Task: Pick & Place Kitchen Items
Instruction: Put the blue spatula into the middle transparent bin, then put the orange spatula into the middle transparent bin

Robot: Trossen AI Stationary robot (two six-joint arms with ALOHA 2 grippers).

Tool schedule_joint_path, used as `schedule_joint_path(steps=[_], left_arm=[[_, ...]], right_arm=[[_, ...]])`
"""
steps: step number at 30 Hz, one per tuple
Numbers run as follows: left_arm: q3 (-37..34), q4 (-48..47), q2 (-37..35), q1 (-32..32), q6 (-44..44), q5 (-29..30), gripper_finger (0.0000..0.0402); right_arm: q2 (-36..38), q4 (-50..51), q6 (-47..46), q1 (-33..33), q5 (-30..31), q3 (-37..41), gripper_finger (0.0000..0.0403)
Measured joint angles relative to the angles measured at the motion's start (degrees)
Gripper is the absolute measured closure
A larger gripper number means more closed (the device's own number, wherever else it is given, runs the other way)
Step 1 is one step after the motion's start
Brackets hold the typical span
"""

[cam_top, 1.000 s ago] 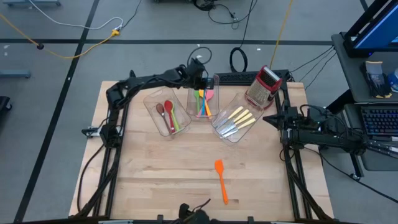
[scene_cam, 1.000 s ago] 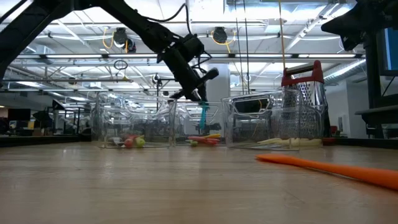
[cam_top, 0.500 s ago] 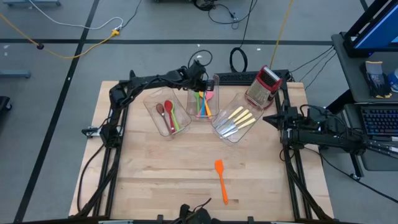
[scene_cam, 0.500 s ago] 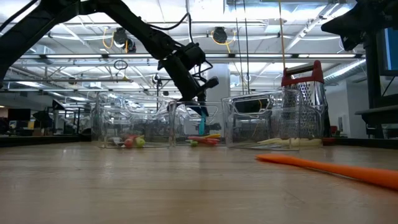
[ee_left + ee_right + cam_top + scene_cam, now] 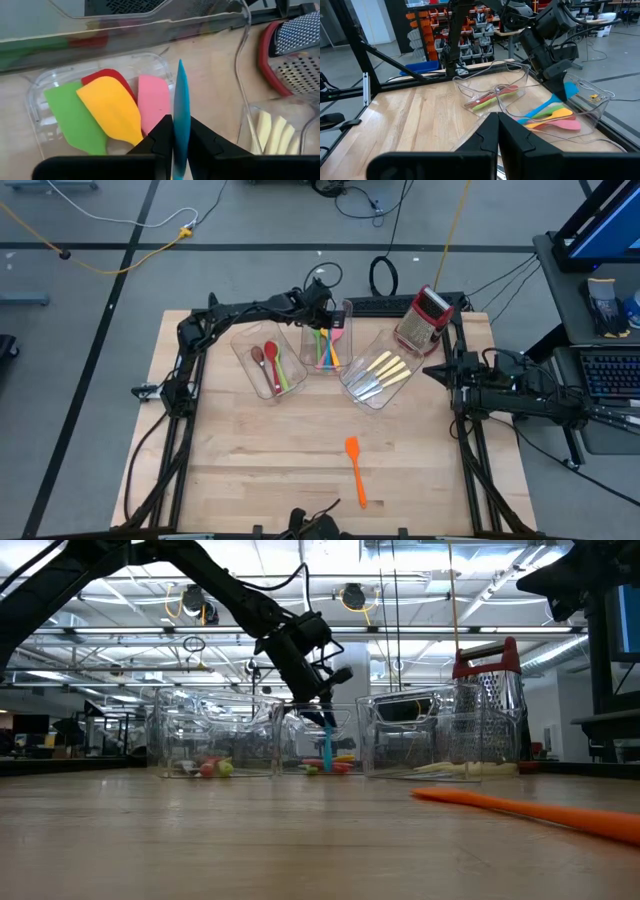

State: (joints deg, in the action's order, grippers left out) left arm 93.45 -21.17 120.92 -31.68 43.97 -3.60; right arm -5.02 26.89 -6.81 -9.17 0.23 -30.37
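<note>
My left gripper reaches slanting down over the far end of the middle clear bin and is starting to open on a blue spatula. In that bin lie green, yellow, red and pink spatulas. An orange spatula lies flat on the table toward the near edge. The left bin holds red, brown and green spoons. The right bin holds cream-handled cutlery. My right gripper waits shut at the table's right edge. My left gripper is loosening on the blue spatula at its blade end between the two fingers, the blade edge-on and sticking out past the fingertips. The fingers slant down toward the far side. The handle slopes down into the middle bin onto the other spatulas.
A red-and-silver box grater stands at the far right, beside the cutlery bin. The three bins sit in a row across the far half of the table. Bare wood lies around the orange spatula.
My left gripper has sunk toward the middle bin with the blue spatula. The spatula's lower end, which was already inside the bin, now reaches deeper.
</note>
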Motion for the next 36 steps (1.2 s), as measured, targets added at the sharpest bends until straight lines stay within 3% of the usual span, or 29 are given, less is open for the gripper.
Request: schedule_joint_path(steps=[19, 30, 36], left_arm=[[0.02, 1.66, 0.00, 0.11, -1.60, -1.11, 0.0349], [0.02, 1.71, -0.57, -0.14, -1.74, -2.60, 0.0217], [0.07, 3.45, -3.03, -0.52, -2.71, -5.10, 0.0180]], right_arm=[[0.01, 0.00, 0.00, 0.00, -0.04, 0.00, 0.0403], [0.00, 0.00, 0.00, 0.00, -0.06, 0.00, 0.0403], [0.00, -0.02, 0.00, 0.00, -0.07, 0.00, 0.0403]])
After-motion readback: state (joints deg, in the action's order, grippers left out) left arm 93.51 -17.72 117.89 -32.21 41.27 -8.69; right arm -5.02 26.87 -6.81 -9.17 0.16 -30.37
